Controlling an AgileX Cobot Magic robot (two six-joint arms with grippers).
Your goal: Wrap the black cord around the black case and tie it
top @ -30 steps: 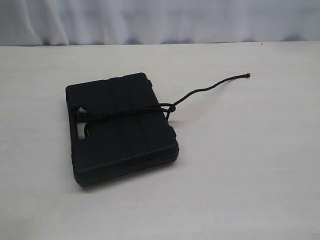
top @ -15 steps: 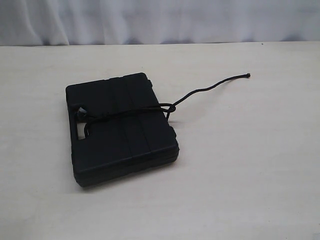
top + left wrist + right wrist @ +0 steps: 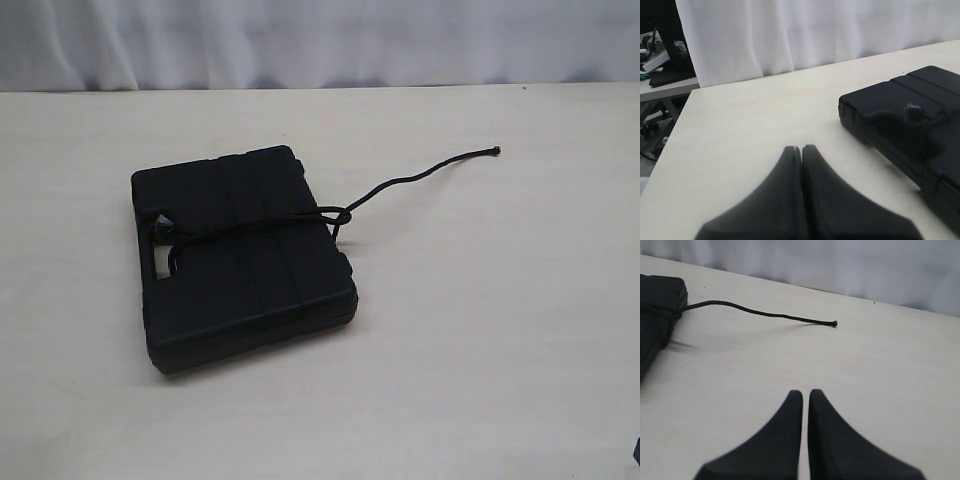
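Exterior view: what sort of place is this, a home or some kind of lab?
Probably a lab test bench: a pale table backed by a white curtain, with the black case and black cord on it, and a cluttered side bench in the left wrist view.

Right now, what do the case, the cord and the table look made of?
The black case looks like matte moulded plastic: ribbed lid, rounded corners. The black cord seems dull braided fibre, with a frayed tuft at one end. The table is pale and smooth, perhaps laminate or painted wood; unclear.
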